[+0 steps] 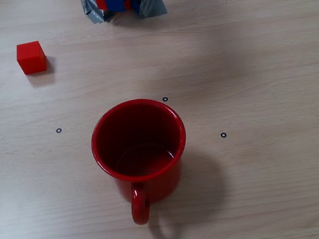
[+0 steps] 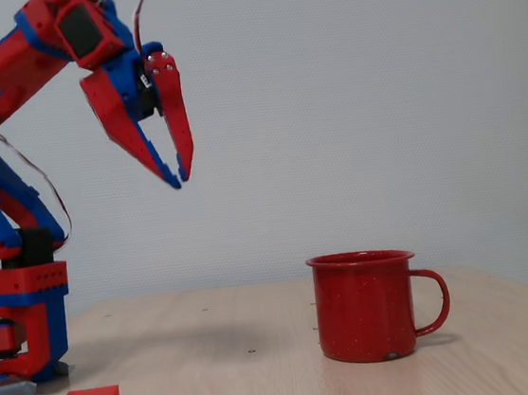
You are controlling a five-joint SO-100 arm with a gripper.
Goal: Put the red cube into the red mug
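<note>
The gripper (image 2: 180, 177) hangs high above the tabletop (image 1: 276, 186), its jaws nearly closed and empty. The red cube (image 1: 31, 57) sits at far left, well apart from the upright red mug (image 1: 140, 152).

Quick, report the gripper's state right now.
Gripper: shut, empty, raised high above the table; the red cube lies untouched on the table.

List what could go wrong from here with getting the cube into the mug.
The gripper hangs high with its tips nearly together, so it must open before descending. The red cube is small and loose; an off-centre pinch could push it away. The red mug stands unsecured, so a low carry could knock it.
</note>
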